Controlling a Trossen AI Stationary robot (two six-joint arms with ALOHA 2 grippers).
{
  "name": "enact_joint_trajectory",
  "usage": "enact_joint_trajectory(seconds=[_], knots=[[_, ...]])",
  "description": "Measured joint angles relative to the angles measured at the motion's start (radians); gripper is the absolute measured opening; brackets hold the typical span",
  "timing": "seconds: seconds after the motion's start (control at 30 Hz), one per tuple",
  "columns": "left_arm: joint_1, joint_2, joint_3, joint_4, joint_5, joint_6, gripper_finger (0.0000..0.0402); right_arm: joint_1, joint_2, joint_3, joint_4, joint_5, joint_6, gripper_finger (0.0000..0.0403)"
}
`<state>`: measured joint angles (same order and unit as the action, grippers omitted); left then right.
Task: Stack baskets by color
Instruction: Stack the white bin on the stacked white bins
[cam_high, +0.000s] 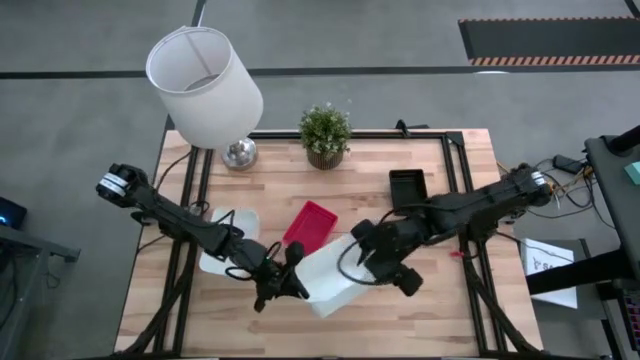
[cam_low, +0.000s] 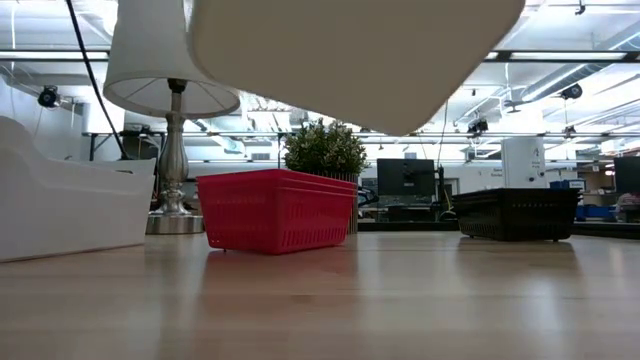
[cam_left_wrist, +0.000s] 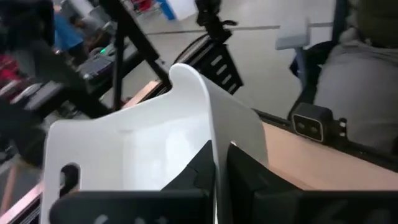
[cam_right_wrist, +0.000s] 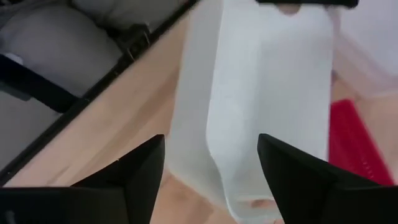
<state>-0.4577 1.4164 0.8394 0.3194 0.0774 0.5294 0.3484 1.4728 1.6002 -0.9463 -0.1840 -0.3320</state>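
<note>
White basket (cam_high: 335, 275) hangs in the air above the front middle of the desk (cam_high: 440, 315), lifted clear of the wood; in the low view its pale underside (cam_low: 360, 55) fills the top of the picture with bare desk beneath it. It is tilted, and its long axis runs on a diagonal from the front left toward the back right of the desk. The left end effector (cam_high: 292, 285) is clamped on the wall at the basket's left end; in the left wrist view the two dark fingers (cam_left_wrist: 245, 180) pinch the thin white wall (cam_left_wrist: 214, 124) between them. The right end effector (cam_high: 385, 268) is just beside the basket's right end with its fingers spread wide apart; in the right wrist view the fingers (cam_right_wrist: 140, 165) stand on either side of the white basket (cam_right_wrist: 267, 93) without gripping it.

Just behind the lifted basket a red basket (cam_high: 310, 225) rests on the desk, its long axis also diagonal, front left to back right. A second white basket (cam_high: 225, 240) sits on the desk to the left, partly under the left arm. A black basket (cam_high: 408, 187) sits farther back on the right, its long axis running front to back. At the back edge stand a small potted plant (cam_high: 325, 135) and a lamp with a big white shade (cam_high: 205, 85).
</note>
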Motion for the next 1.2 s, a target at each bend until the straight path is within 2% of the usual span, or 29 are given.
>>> enact_joint_trajectory(seconds=[0.1,0.2,0.3,0.4,0.57,0.77,0.9,1.07,1.2], knots=[[-0.038,-0.017,0.025,-0.067,-0.110,-0.031,0.0000,-0.002,-0.061,-0.020,0.028,0.001,-0.042,0.0239],[-0.082,-0.026,0.089,-0.202,-0.241,-0.073,0.0000,-0.002,-0.131,-0.078,0.098,0.003,-0.091,0.0231],[-0.127,-0.026,0.180,-0.428,-0.357,-0.138,0.0000,0.000,-0.213,-0.169,0.187,0.000,-0.119,0.0226],[-0.166,-0.026,0.289,-0.681,-0.468,-0.267,0.0000,-0.001,-0.301,-0.292,0.327,0.001,-0.136,0.0224],[-0.220,-0.026,0.464,-1.062,-0.579,-0.483,0.0000,-0.001,-0.431,-0.497,0.534,0.001,-0.142,0.0224],[-0.262,-0.026,0.650,-1.360,-0.601,-0.665,0.0000,0.000,-0.549,-0.689,0.755,0.001,-0.141,0.0224],[-0.276,-0.026,0.717,-1.597,-0.603,-0.826,0.0000,-0.001,-0.587,-0.788,0.884,0.003,-0.153,0.0224],[-0.294,-0.026,0.688,-1.825,-0.574,-1.050,0.0000,-0.001,-0.597,-0.862,0.987,0.004,-0.158,0.0224],[-0.334,-0.022,0.617,-1.847,-0.545,-1.124,0.0000,-0.001,-0.588,-0.900,1.038,0.004,-0.151,0.0224]])
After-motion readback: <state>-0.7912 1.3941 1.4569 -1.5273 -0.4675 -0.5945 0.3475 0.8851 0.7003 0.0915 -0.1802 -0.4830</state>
